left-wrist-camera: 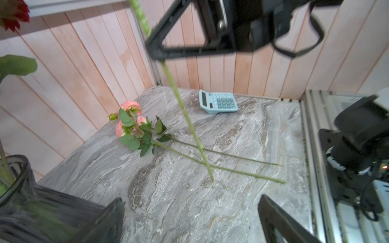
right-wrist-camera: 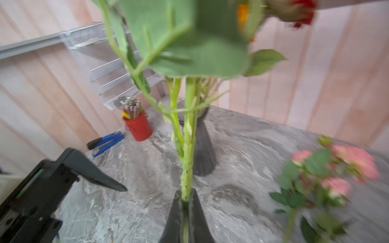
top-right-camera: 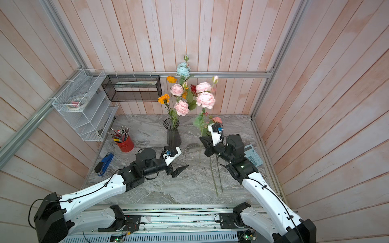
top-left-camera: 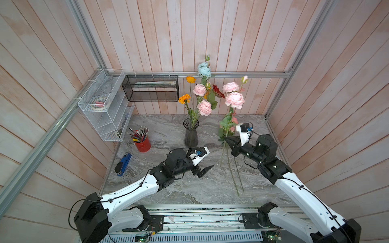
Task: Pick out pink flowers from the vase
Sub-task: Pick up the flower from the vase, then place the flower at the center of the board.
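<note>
Two pink heads top the held flower (top-left-camera: 234,100); long axis upright, blooms up, in both top views. Right gripper (top-left-camera: 227,140) pinches its stem, near the vase (top-left-camera: 191,136); left gripper (top-left-camera: 207,170) gapes wide, empty. Left wrist: laid pink flowers (left-wrist-camera: 130,126) flat on table (left-wrist-camera: 179,199), calculator (left-wrist-camera: 217,102) beyond. Right wrist: jaws tight on stem.

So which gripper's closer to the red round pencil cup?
Left. The open left gripper hovers not far from the red round pencil cup; the right gripper, holding a pink flower, is to the right of the dark ribbed glass vase.
</note>
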`<state>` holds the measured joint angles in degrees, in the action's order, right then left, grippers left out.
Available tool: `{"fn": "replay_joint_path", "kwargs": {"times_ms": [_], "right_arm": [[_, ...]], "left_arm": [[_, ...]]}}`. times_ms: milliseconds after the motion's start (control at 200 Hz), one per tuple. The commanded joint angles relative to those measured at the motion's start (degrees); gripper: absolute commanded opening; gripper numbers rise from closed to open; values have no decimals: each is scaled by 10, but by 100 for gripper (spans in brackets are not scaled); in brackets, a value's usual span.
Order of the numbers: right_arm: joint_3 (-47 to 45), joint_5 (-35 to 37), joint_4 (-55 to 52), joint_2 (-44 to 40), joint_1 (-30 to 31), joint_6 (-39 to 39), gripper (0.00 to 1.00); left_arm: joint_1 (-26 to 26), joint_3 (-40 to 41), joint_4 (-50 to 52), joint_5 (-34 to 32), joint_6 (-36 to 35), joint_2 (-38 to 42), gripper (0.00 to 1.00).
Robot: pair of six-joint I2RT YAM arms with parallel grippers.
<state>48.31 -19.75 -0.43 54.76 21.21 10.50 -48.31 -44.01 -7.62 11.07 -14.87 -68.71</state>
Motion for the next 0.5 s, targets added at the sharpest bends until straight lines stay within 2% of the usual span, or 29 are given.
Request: {"fn": "replay_joint_path", "kwargs": {"times_ms": [0, 165, 495], "right_arm": [[22, 6, -107, -6, -78, 33, 0], [24, 0, -195, 34, -156, 9, 0], [12, 15, -221, 155, -160, -26, 0]], "left_arm": [[-5, -9, 8, -61, -25, -18, 100], [-11, -9, -12, -80, -16, -40, 100], [-13, -10, -39, -106, 17, -69, 100]]}}
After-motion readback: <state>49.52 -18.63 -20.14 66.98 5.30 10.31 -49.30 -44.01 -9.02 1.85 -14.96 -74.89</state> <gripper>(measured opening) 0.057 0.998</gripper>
